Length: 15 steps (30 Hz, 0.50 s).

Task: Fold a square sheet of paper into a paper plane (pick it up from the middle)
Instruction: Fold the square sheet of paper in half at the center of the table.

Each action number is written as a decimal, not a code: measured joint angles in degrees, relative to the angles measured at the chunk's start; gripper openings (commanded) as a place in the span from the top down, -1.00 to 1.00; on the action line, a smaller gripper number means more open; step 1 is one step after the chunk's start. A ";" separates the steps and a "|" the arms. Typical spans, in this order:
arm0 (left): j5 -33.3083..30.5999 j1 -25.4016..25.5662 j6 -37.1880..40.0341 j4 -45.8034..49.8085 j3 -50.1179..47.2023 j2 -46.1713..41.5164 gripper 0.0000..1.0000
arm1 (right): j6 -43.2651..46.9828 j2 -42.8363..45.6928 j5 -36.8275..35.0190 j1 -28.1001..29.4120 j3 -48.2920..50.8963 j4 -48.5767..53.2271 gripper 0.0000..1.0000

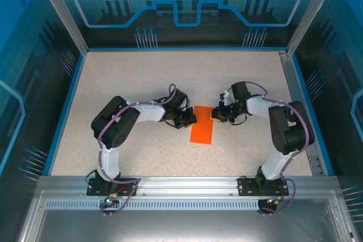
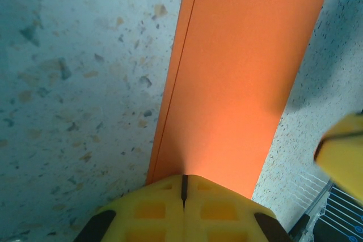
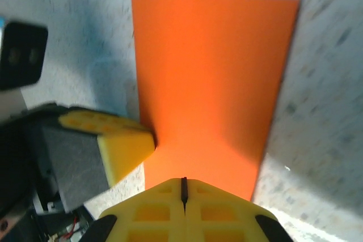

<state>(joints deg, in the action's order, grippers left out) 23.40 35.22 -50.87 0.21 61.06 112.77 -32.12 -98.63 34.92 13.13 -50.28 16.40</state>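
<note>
The orange sheet of paper (image 3: 212, 83) shows as a long rectangle over the speckled table (image 3: 332, 111). At the bottom, the right gripper (image 3: 183, 184) has its yellow fingers pressed together on the sheet's right edge. The yellow tip of the left gripper (image 3: 127, 140) touches the sheet's left edge.

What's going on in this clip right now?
Both arms meet mid-table over the orange paper. It lies as a narrow rectangle, and a doubled edge along one long side suggests it is folded in half. The left gripper and right gripper are each shut at a long edge of the paper, coming in from opposite sides, tips about the sheet's width apart. There are no diagonal or nose folds yet, so it is far from a plane.
</note>
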 measured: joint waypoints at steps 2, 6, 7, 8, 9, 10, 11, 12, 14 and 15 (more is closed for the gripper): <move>0.00 0.00 0.00 0.00 0.00 0.00 1.00 | -0.11 0.96 0.00 1.25 2.51 -0.66 0.96; 0.00 0.00 0.00 0.00 0.00 0.00 1.00 | -0.68 1.07 -0.02 3.50 8.33 -1.68 0.95; 0.02 0.02 0.02 -0.02 0.00 0.00 1.00 | -0.92 1.22 0.92 3.67 9.35 -2.75 0.95; 0.00 0.07 0.00 0.00 0.00 0.00 1.00 | -1.09 1.77 1.07 3.78 10.10 -3.91 0.95; 0.00 0.09 0.00 -0.02 0.00 0.00 1.00 | -1.16 2.23 1.05 3.87 10.69 -4.63 0.95; 0.00 0.11 0.00 -0.02 0.00 0.00 1.00 | -1.29 2.56 1.05 4.02 11.17 -5.07 0.94; 0.00 0.17 0.00 -0.04 0.00 0.00 1.00 | -1.31 3.02 0.85 4.24 11.58 -5.25 0.94; 0.00 0.20 0.00 -0.04 0.00 0.00 1.00 | -1.29 3.65 0.50 4.52 11.96 -5.09 0.93; 0.00 0.20 0.00 -0.04 0.00 0.00 1.00 | -1.29 5.44 -0.11 4.90 12.74 -3.93 0.90; 0.00 0.20 0.00 -0.04 0.00 0.00 1.00 | -1.29 6.67 -0.24 5.03 13.03 -3.17 0.89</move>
<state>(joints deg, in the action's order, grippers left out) 23.40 35.42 -50.87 0.16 61.06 112.77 -33.41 -91.96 34.68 18.15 -37.26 13.23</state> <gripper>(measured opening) 0.046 0.048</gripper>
